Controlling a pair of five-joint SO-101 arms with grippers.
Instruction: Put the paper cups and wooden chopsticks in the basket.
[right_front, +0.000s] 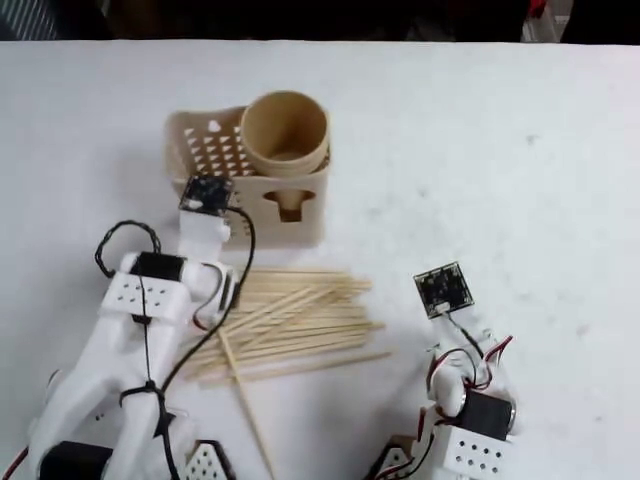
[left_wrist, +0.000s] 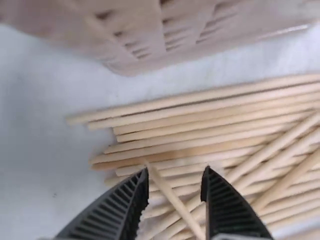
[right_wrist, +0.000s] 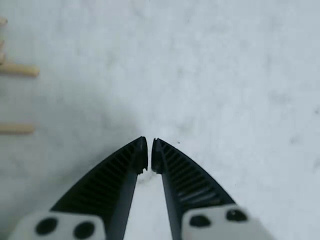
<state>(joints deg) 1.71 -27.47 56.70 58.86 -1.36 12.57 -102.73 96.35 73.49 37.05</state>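
Surface: white table (right_front: 520, 150), matte and faintly mottled. A dark strip of room runs along the top edge of the high view.

Basket (right_front: 190, 140): beige plastic, boxy with rounded corners, perforated walls, a cut-out handle in the near wall. It sits upper left of centre in the high view.

Paper cup (right_front: 285, 130): tan, round, open mouth up. It stands inside the basket at the basket's right end.

Wooden chopsticks (right_front: 300, 315): pale, slender, straight-grained. They lie in a loose, roughly parallel pile on the table just below the basket, centre-left of the frame. One stray stick (right_front: 245, 400) lies angled away from the pile toward the bottom edge.

Left arm: white shell, black cable, at lower left in the high view, with its wrist over the near basket wall and the left end of the pile. In its wrist view the left gripper (left_wrist: 172, 182) stands released. The black ribbed fingers (left_wrist: 125, 205) are apart just above the pile, and one diagonal stick lies in the gap between them. This view also shows the stick ends closely.

Right arm: lower right of centre in the high view. Its wrist view has the right gripper (right_wrist: 149, 147) clenched, tips nearly touching, over bare table, with stick ends at one margin.
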